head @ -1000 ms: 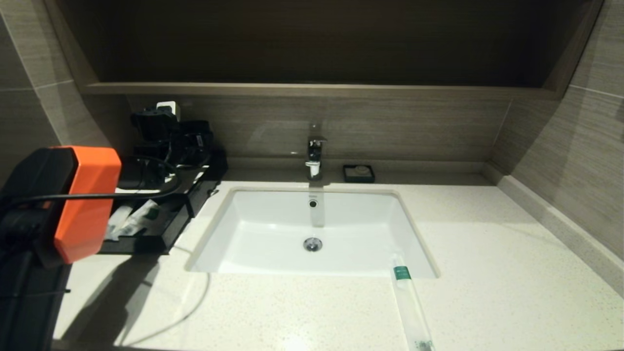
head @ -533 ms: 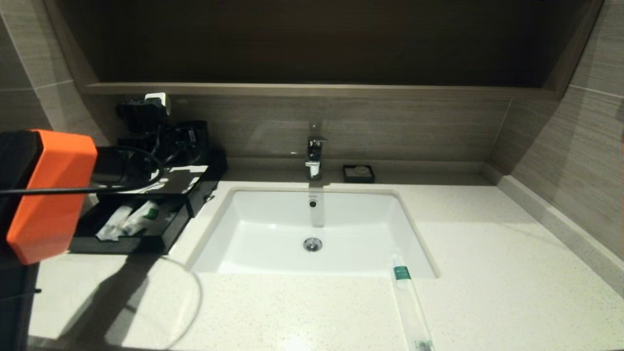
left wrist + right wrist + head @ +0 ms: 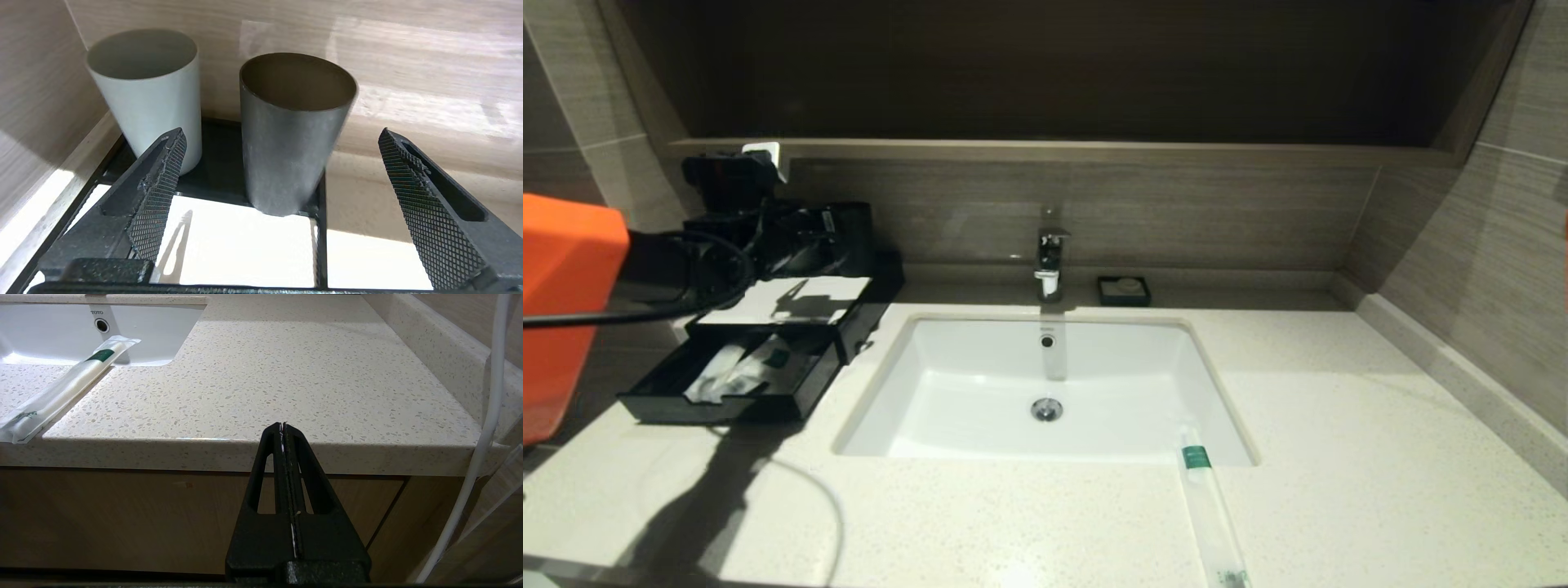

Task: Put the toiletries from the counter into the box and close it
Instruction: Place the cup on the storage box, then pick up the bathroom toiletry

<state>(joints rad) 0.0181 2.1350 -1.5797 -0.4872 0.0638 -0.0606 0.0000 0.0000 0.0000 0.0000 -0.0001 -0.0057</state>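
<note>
Since a second ago the left arm has pulled back toward the left edge of the head view, uncovering the low black rectangular box (image 3: 768,343) with its white top panel and its front drawer standing out. The left gripper (image 3: 282,204) hangs above that panel, jaws spread wide and holding nothing, facing a white cup (image 3: 147,94) and a dark grey cup (image 3: 292,130). White plastic sachets (image 3: 737,369) lie in the drawer; one long translucent sachet (image 3: 1210,514) rests on the cream speckled stone counter (image 3: 1339,457), overhanging the white sink basin (image 3: 980,408). The right gripper (image 3: 283,428), pressed together, idles below the counter's front edge.
</note>
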